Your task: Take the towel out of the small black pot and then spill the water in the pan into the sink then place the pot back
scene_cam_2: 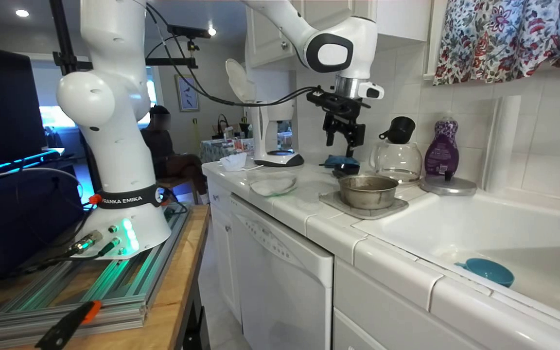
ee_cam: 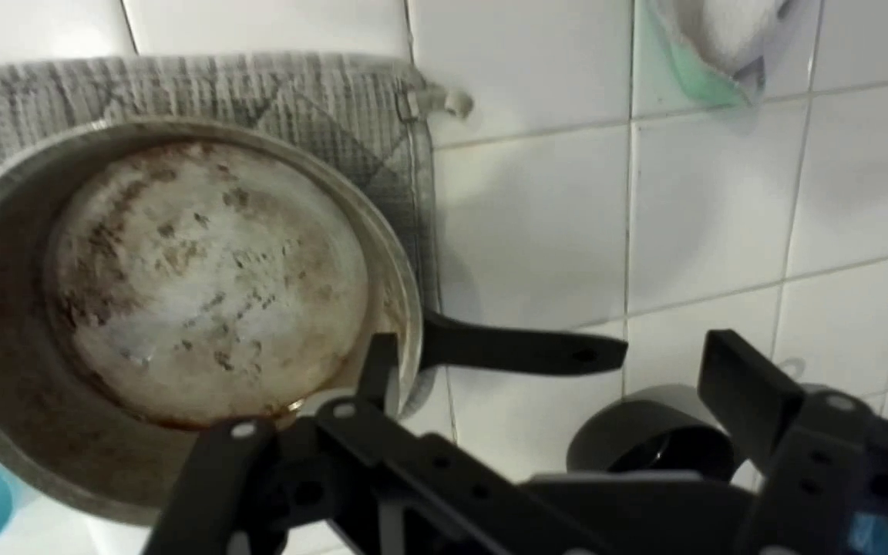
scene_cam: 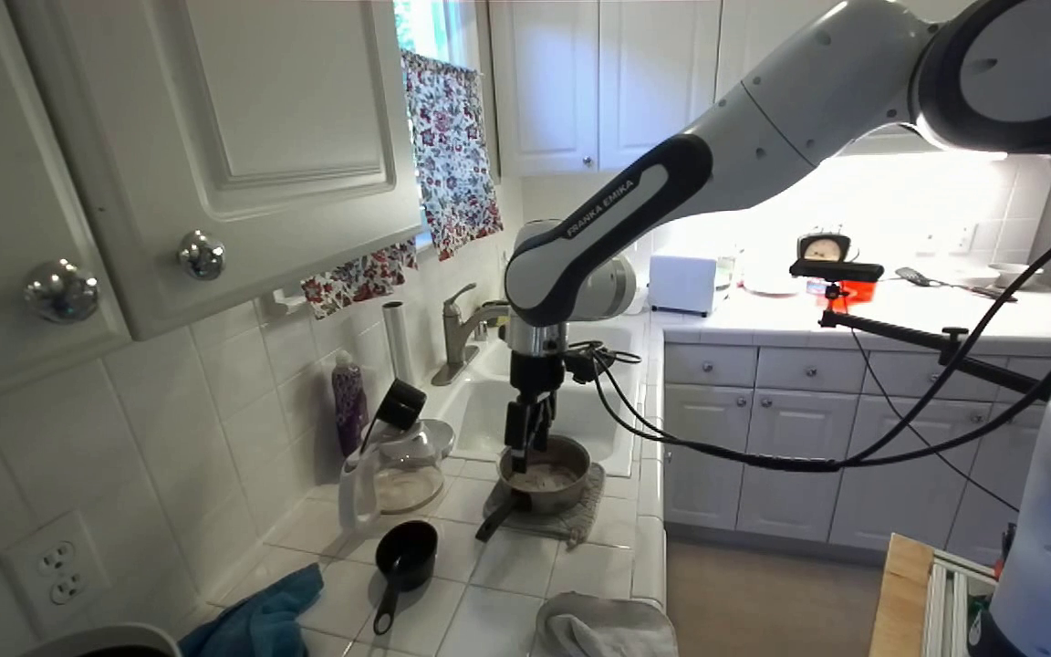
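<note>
Wrist view: my tool (ee_cam: 556, 366) gapes wide near the pan (ee_cam: 205, 277), which looks round, dull grey, brown-stained inside and dark-handled, and sits on a quilted pad (ee_cam: 328, 104) on the counter (ee_cam: 536, 223).

I stand in what looks like a home kitchen, for around me are a white sink (scene_cam_2: 494, 221) with a metal faucet (scene_cam: 454, 339), a white-tiled counter (scene_cam: 507, 570), a dishwasher (scene_cam_2: 285, 282), a coffee maker (scene_cam_2: 269, 126), wall cabinets (scene_cam: 306, 91) and flowered curtains (scene_cam: 452, 151).
</note>
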Robot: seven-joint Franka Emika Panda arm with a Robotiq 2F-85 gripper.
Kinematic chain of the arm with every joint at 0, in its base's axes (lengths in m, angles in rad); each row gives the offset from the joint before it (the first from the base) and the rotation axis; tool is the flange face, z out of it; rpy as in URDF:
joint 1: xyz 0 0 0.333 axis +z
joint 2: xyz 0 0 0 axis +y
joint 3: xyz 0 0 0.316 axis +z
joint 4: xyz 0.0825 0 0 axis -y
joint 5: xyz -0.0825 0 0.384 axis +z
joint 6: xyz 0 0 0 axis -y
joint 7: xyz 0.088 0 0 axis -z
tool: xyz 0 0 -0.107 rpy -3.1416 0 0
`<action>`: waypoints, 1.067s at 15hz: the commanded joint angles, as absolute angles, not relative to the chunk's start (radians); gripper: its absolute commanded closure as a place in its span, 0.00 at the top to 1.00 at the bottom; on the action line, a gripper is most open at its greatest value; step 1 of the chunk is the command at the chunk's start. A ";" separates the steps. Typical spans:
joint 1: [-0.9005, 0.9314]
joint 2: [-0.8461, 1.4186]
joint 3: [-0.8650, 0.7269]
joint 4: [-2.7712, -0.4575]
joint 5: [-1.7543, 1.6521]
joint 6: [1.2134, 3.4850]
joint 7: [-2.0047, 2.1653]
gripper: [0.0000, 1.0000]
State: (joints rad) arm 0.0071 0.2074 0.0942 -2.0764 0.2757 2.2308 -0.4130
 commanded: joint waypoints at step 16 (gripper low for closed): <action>-0.112 0.239 -0.056 -2.076 0.364 2.262 -0.043 1.00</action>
